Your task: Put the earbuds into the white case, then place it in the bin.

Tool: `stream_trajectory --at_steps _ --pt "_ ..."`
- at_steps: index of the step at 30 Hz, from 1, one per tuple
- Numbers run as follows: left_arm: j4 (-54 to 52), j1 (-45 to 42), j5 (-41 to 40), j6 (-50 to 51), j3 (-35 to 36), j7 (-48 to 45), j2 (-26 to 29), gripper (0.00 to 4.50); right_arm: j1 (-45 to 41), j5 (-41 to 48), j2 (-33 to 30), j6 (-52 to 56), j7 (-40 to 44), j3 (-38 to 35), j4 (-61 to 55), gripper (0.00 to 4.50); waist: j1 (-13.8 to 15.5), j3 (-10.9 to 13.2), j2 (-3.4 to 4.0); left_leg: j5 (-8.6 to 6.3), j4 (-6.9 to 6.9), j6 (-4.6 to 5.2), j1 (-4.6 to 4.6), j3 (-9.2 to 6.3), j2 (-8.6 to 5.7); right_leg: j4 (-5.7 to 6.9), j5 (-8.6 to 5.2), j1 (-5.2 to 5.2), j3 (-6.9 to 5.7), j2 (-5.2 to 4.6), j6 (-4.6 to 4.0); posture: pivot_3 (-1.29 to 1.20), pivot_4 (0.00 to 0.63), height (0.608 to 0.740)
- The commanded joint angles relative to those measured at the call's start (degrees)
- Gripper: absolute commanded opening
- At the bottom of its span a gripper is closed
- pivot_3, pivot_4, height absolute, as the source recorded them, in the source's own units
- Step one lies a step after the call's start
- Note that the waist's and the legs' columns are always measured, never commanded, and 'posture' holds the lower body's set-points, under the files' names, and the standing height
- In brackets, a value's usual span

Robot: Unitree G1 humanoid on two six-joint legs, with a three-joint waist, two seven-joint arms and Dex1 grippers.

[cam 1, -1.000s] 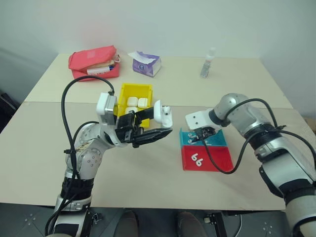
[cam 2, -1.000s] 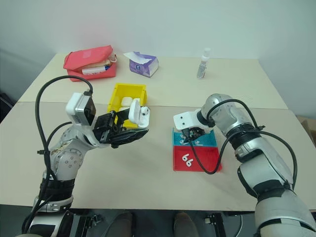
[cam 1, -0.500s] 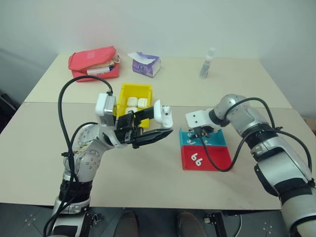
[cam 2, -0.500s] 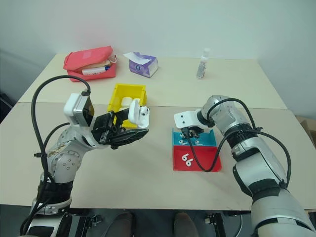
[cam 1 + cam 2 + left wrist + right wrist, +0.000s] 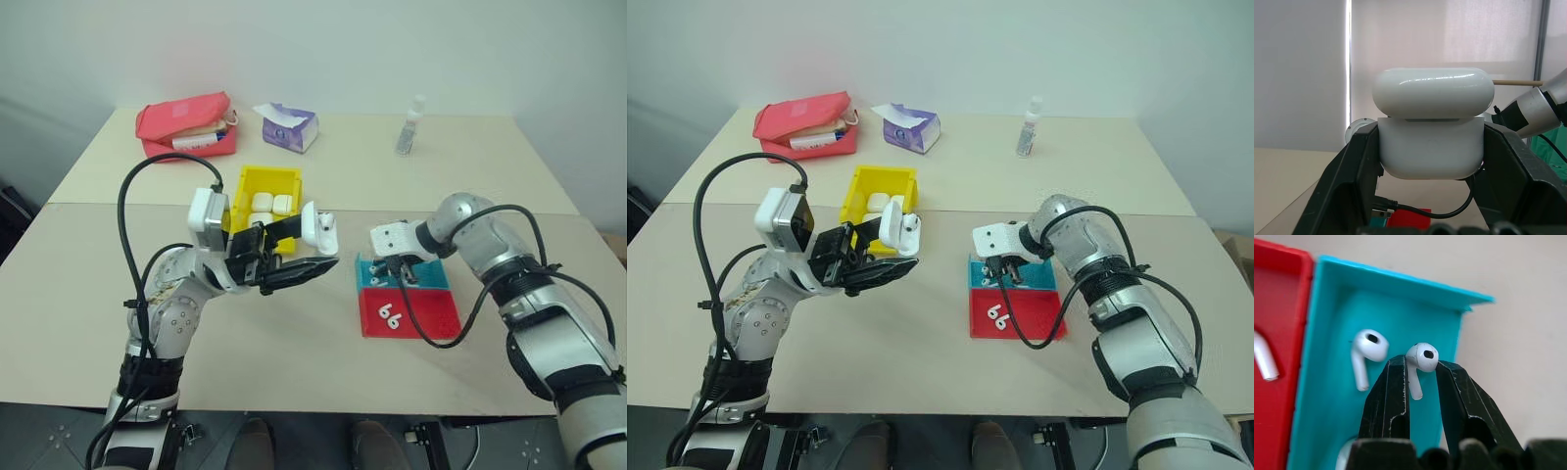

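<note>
The left gripper [image 5: 294, 250] is raised above the desk [image 5: 98, 294], left of centre, its two black fingers clamped on the sides of the white case [image 5: 1431, 147], whose lid stands open and tilted back. The case sits just near of the yellow bin [image 5: 263, 185], above the desk and not inside it; the bin already holds several white cases of the same kind. To the right, the right gripper [image 5: 1419, 377] reaches down into the teal tray [image 5: 1327, 396], which lies against the far edge of the red tray [image 5: 431, 318]. Its fingers are drawn close and pinch one earbud [image 5: 1419, 363] by the head, the bud's stem hanging free between the fingers. A second earbud [image 5: 1365, 355] lies loose on the teal tray floor just beside it, and two more earbuds [image 5: 392, 317] lie in the red tray. At the far side of the desk are a red pouch [image 5: 186, 122] on the left, a purple tissue box [image 5: 290, 127] beside it, and a small clear bottle [image 5: 412, 125] toward the right.
</note>
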Motion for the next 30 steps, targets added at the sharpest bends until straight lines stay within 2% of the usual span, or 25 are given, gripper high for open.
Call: stream_trajectory --at_steps 1,4,6,10,16,20,24,30 --pt "-2.0 -0.5 -0.9 0.0 0.4 0.2 0.0 2.80 -0.4 5.2 -2.9 7.1 -1.1 -7.7 -7.5 0.63 0.0 0.0 0.06 0.00 0.00 0.00 -0.02 0.00 0.00 -0.02 0.00 -0.01 0.00 0.00 0.00 0.00 0.150 0.740" --pt "-2.0 -0.6 -1.0 0.2 0.1 0.6 -0.3 2.80 1.8 9.9 -4.6 13.9 -1.5 -12.9 -15.1 0.63 0.2 0.1 0.09 0.00 -0.02 0.01 -0.06 0.00 0.00 -0.05 0.00 -0.02 -0.01 0.00 0.00 0.00 0.150 0.740" --pt "-1.7 -0.9 -1.0 0.2 0.0 0.7 -0.6 2.80 4.3 16.2 -4.9 20.2 -2.1 -18.6 -22.2 0.63 0.3 0.1 0.09 -0.01 -0.03 0.01 -0.07 -0.01 0.00 -0.09 0.00 0.00 -0.02 0.00 0.00 0.00 0.150 0.740" --pt "-1.7 -0.9 -1.2 0.4 -0.2 1.0 -1.0 2.80 13.8 37.4 -3.4 35.5 -3.4 -34.4 -41.7 0.63 0.5 0.1 0.09 -0.01 -0.02 0.02 -0.08 -0.03 0.00 -0.09 0.00 0.01 -0.03 0.00 0.00 0.00 0.150 0.740" --pt "-1.6 -1.7 -1.6 1.1 -0.4 1.3 -1.3 2.80 25.7 60.1 1.2 48.5 -14.5 -47.0 -60.3 0.63 0.6 0.1 0.09 -0.02 0.00 0.03 -0.04 -0.04 0.00 -0.03 0.00 0.04 -0.02 0.01 0.01 0.00 0.150 0.740" --pt "-1.3 -2.4 -1.8 1.9 -0.7 1.2 -1.5 2.80 29.4 71.6 4.9 51.5 -24.2 -49.2 -67.5 0.63 0.0 0.1 0.09 -0.02 0.00 0.03 -0.02 -0.05 -0.01 0.03 0.00 0.04 -0.01 0.01 0.01 0.00 0.150 0.740" --pt "-0.7 -3.2 -1.9 2.6 -0.9 1.0 -1.6 2.80 30.4 79.9 7.5 51.2 -31.8 -47.0 -72.8 0.63 -0.1 0.1 0.09 -0.02 -0.02 0.03 -0.02 -0.07 -0.01 0.03 -0.01 0.04 -0.01 0.02 0.01 0.00 0.150 0.740" --pt "0.1 -4.1 -1.7 3.3 -1.6 0.3 -2.1 2.80 28.8 85.6 9.9 49.9 -37.9 -40.9 -73.5 0.63 0.0 0.1 0.09 -0.02 -0.02 0.03 -0.04 -0.09 -0.01 0.02 -0.01 0.04 -0.03 0.02 0.01 0.00 0.150 0.740"
